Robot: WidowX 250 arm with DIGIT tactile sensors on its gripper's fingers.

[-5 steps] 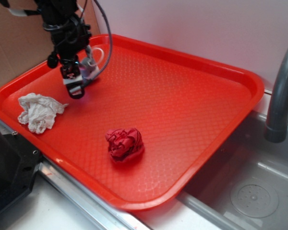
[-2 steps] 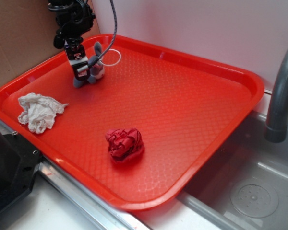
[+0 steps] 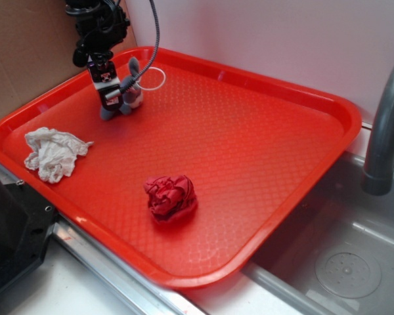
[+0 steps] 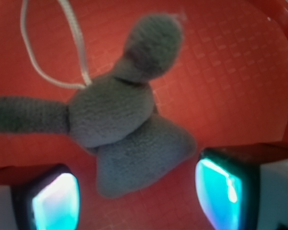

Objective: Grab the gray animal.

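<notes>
While the gripper (image 3: 111,97) straddles the gray animal (image 3: 127,92) with jaws spread near the tray's (image 3: 262,85) far left corner, paper (image 3: 51,153) and red cloth (image 3: 171,197) lie well apart.

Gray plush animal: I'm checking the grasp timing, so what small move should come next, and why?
Probably close the gripper. In the wrist view the gray plush animal already lies between the two open fingers, with a gap on either side; the exterior view shows the gripper low over it on the red tray.
</notes>
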